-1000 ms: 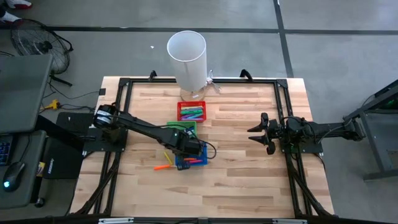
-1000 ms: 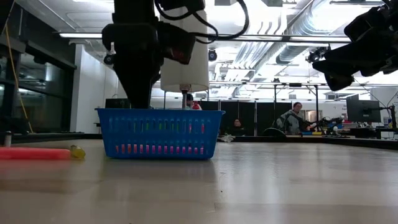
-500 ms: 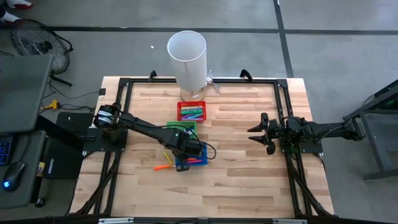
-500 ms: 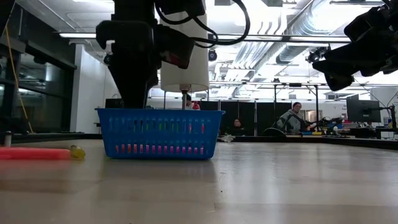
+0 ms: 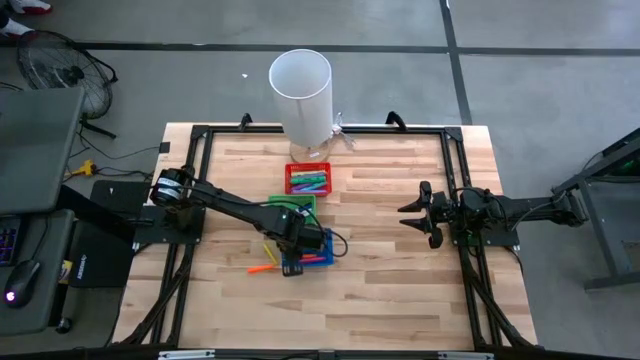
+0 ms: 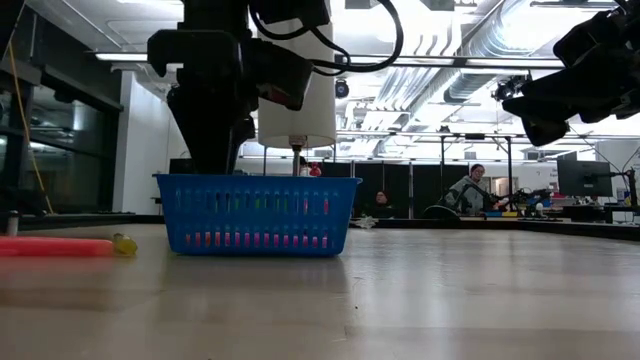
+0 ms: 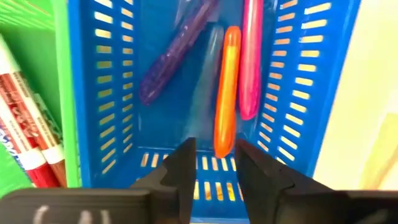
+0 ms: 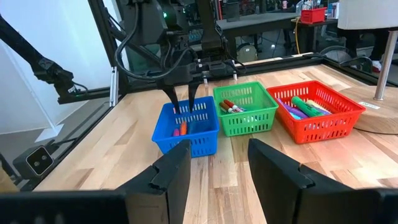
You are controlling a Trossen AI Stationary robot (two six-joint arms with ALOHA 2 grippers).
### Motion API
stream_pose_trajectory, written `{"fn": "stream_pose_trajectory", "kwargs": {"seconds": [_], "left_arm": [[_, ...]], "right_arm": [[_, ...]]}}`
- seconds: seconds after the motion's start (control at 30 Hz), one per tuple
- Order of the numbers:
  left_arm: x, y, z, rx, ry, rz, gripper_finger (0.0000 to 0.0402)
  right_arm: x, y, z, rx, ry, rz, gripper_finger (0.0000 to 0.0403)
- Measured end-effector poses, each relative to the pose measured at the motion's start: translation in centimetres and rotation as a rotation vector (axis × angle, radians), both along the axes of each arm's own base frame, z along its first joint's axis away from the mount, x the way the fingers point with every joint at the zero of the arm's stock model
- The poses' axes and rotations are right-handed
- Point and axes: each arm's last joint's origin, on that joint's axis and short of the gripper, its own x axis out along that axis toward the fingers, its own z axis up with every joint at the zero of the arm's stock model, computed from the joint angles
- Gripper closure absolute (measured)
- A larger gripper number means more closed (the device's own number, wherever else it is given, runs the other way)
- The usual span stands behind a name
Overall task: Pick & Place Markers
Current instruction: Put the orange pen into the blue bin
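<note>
Since the earlier frames, the left gripper has drawn slightly back over the near end of the blue bin, and its jaws now stand apart with nothing between them. An orange marker lies loose on the bin floor just ahead of the fingertips, beside a pink marker and a purple marker. Judgement: a release into the blue bin has just been completed.

Outstanding items: one orange marker on the table rests just beside the blue bin, along with a yellow marker; both appear unsorted.

Surroundings: the green bin and red bin hold further markers. A white cylinder stands at the table's far edge. The right gripper waits well apart, jaws open and empty. The blue bin's wall stands close to the loose markers and may crowd the next approach.
</note>
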Motion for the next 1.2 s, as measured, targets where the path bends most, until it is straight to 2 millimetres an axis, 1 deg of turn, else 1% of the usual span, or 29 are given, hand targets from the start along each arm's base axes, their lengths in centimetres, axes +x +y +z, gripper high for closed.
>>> {"fn": "stream_pose_trajectory", "kwargs": {"seconds": [0.13,0.27,0.4,0.5,0.63,0.77,0.97,1.2], "left_arm": [[0.0,-0.1,0.0,-0.023,0.003,-0.008,0.0274],[0.0,-0.1,0.1,-0.023,0.001,-0.008,0.0272],[-0.9,-0.3,1.7,-0.019,-0.022,-0.017,0.0271],[-1.5,-0.7,2.1,0.007,-0.011,-0.015,0.0271],[-2.2,-0.7,3.1,0.024,-0.006,0.045,0.0271],[-3.0,-1.3,3.2,0.028,0.031,0.077,0.0271],[-4.2,-2.4,3.2,0.066,0.111,0.074,0.0271],[-5.2,-4.1,3.1,0.087,0.139,0.096,0.0271]], "right_arm": [[0.0,0.0,0.0,0.0,0.0,0.0,0.0253],[0.0,0.0,0.0,0.0,0.0,0.0,0.0253],[0.0,0.0,0.0,0.001,0.0,0.0,0.0253],[0.0,0.0,0.0,0.001,0.0,0.0,0.0253],[0.0,0.0,0.0,0.0,0.0,0.0,0.0253],[0.0,0.0,0.0,0.0,0.0,0.0,0.0253],[0.0,0.0,0.0,0.0,0.0,0.0,0.0253],[0.0,0.0,0.0,0.0,0.0,0.0,0.0253]]}}
